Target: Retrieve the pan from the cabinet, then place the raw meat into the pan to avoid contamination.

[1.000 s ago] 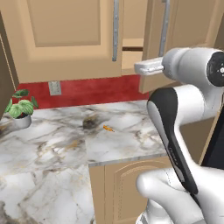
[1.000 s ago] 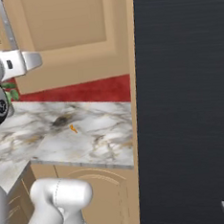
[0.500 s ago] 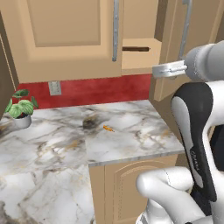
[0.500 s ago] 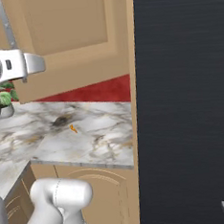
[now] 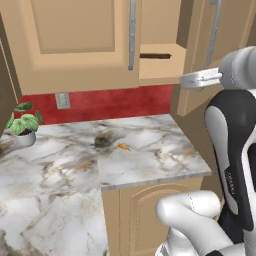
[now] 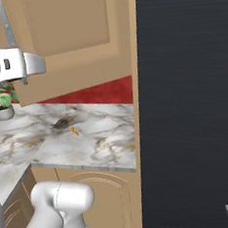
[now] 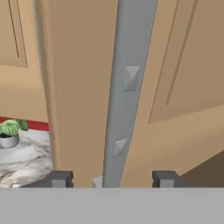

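The pan (image 5: 155, 56) lies on the shelf (image 5: 161, 70) inside the cabinet (image 5: 80, 45), seen in the left base view only as a thin dark strip with its handle end in the gap between the 2 doors; nothing else can be made out on that shelf. Cabinet state: left door (image 5: 75, 40) closed, right door (image 5: 220, 50) swung partly open, edge toward the camera. 2 long silver bar handles counted, 1 per door: left handle (image 5: 132, 35), right handle (image 5: 214, 30). The gripper (image 7: 112, 179) sits at the right handle (image 7: 127, 92); in the hand view its 2 dark fingertips (image 7: 59, 178) stand one on each side of the bar with clear gaps, not touching it, so the jaws are spread wide and hold nothing. From the left base view the gripper (image 5: 192, 80) is level with the shelf, at the edge of the open door. Below the cabinet: red backsplash (image 5: 115, 102) with 1 wall outlet (image 5: 63, 100), and a marble counter (image 5: 75, 165). On the counter: 1 small potted plant (image 5: 22, 127) in a grey pot at the far left, 1 small orange scrap (image 5: 123, 146) near the middle, beside a dark smudge (image 5: 104, 142). In the right base view a tall black panel (image 6: 188, 104) stands just right of the counter.
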